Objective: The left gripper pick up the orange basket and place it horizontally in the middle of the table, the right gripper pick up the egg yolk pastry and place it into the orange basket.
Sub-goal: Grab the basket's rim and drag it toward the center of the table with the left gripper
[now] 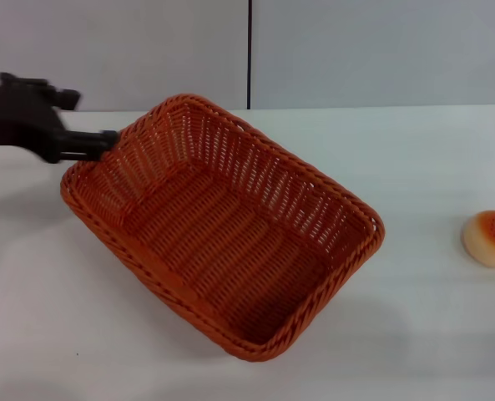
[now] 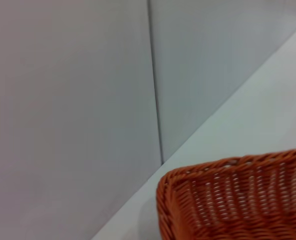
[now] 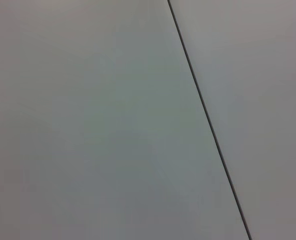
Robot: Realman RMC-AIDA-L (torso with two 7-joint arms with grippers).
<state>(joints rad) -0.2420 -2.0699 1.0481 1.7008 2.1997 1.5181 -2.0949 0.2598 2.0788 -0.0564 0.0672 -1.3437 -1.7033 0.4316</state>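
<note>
Left gripper: the left gripper [image 1: 105,144] is reaching in from the robot's left side of the table, its black fingers showing near the braided rim of the orange basket's far-left corner; the fingertips are open and not clamping the rim there, though whether they are touching it or merely overlapping it in the picture is something I cannot tell from where the head camera is looking

Orange basket: the orange basket [image 1: 222,225] is sitting open side up on the white table [image 1: 431,167], turned at a diagonal, one corner pointing toward the back wall and another toward the near edge; it is taking up the centre-left of the tabletop, and its inside is holding nothing; in the left wrist view one woven corner [image 2: 237,200] is showing against the table and the wall

Egg yolk pastry: the egg yolk pastry [image 1: 489,238] is resting on the table at the robot's far right, well apart from the basket, browned top facing up

Right gripper: it is not appearing in any view; the right wrist camera is showing only a grey wall panel [image 3: 88,125] crossed by a dark seam
</note>
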